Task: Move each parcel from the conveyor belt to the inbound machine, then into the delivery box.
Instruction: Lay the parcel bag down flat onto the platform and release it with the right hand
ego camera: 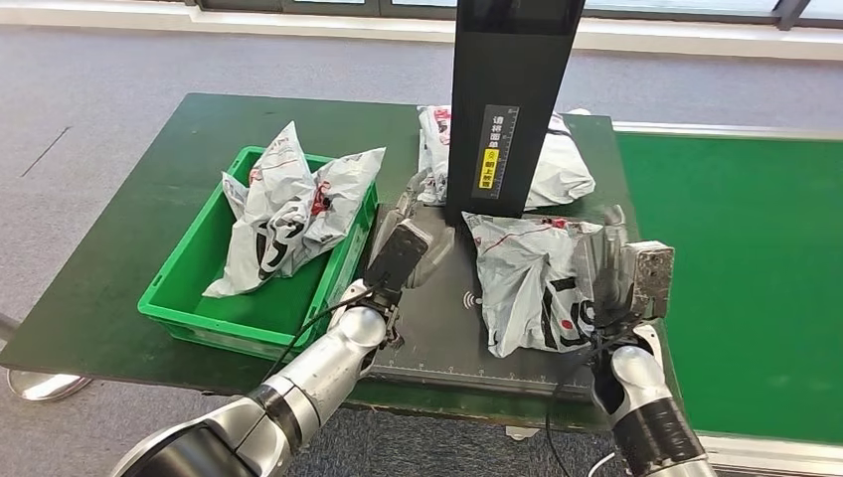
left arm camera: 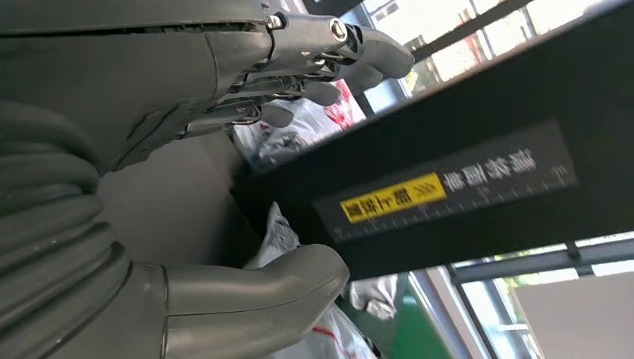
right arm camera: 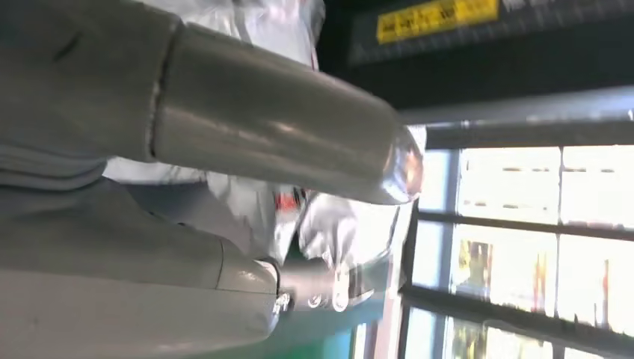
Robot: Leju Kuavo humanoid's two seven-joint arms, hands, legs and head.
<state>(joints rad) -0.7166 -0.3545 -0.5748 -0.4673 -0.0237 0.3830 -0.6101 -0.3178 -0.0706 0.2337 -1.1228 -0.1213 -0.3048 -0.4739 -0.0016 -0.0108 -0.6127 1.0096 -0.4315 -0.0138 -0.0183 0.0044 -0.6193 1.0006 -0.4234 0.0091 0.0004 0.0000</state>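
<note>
The right hand (ego camera: pixel 618 278) was open beside the grey parcel (ego camera: pixel 527 283), and the parcel lay on the dark plate of the inbound machine (ego camera: pixel 437 328), between both hands. The left hand (ego camera: pixel 408 248) hovered just beside the parcel with spread fingers, holding nothing, near the machine's black column (ego camera: pixel 507 99).

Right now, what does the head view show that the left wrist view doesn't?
Head view alone: the green bin holding parcels, the right hand beside the parcel on the scanner plate, and the green conveyor belt. Left wrist view alone: windows behind the column, and the left hand close up, fingers spread, holding nothing. Both: the black scanner column with its yellow label, and a white parcel behind it.
</note>
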